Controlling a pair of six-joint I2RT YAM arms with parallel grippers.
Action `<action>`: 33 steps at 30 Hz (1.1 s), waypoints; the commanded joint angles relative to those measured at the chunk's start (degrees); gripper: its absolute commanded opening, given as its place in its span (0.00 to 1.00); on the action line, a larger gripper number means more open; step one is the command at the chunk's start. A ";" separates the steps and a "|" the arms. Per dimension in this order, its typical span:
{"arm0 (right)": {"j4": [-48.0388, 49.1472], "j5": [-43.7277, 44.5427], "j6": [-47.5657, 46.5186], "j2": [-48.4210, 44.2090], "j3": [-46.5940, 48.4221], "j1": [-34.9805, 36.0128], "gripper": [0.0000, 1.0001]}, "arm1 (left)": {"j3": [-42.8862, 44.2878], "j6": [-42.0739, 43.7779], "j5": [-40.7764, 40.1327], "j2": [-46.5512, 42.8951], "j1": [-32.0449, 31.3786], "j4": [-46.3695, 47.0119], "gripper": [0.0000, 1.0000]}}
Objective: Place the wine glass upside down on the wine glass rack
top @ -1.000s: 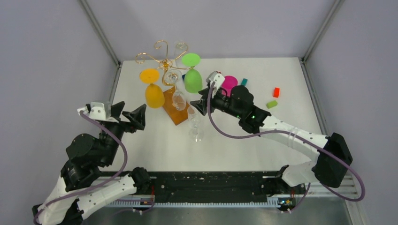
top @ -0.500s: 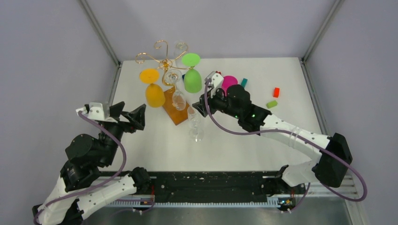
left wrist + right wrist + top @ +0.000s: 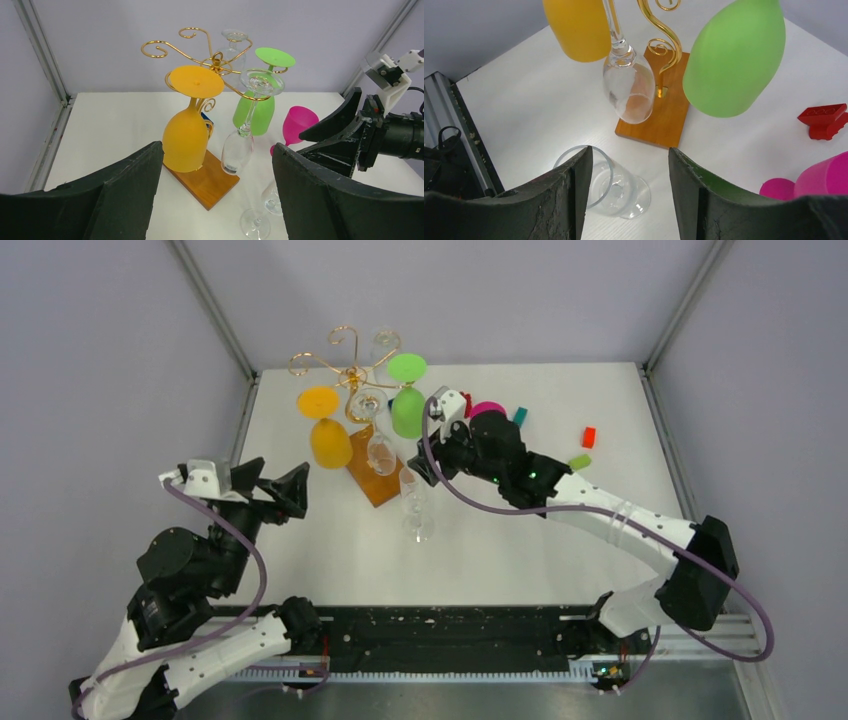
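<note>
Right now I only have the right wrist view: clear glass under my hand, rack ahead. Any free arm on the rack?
Observer: Yes. The rack has two bare scrolls up top, on its far-left side.
Operator: Where's the left hand?
Observer: The left hand hangs open to the left of the rack, apart from it, holding nothing.
</note>
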 commanded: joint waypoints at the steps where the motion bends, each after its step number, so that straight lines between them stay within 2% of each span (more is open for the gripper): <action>1: -5.68 2.20 0.50 2.83 6.60 1.47 0.56 | 0.32 -0.48 -0.10 -0.63 0.12 0.89 0.85; 6: -10.72 4.00 -0.31 5.04 10.00 2.27 0.54 | 0.23 -0.44 -0.26 -1.07 0.16 0.72 0.85; 16: -14.08 5.77 -1.81 5.65 10.96 3.10 0.51 | -0.12 -0.31 -0.45 -1.66 0.16 0.97 0.85; 26: -23.85 7.27 -6.47 8.52 15.93 5.05 0.45 | -0.55 -0.20 -0.51 -1.97 0.14 0.99 0.85; 33: -30.37 8.20 -7.84 9.17 18.61 6.22 0.35 | -0.57 0.13 -0.71 -2.23 0.16 1.22 0.85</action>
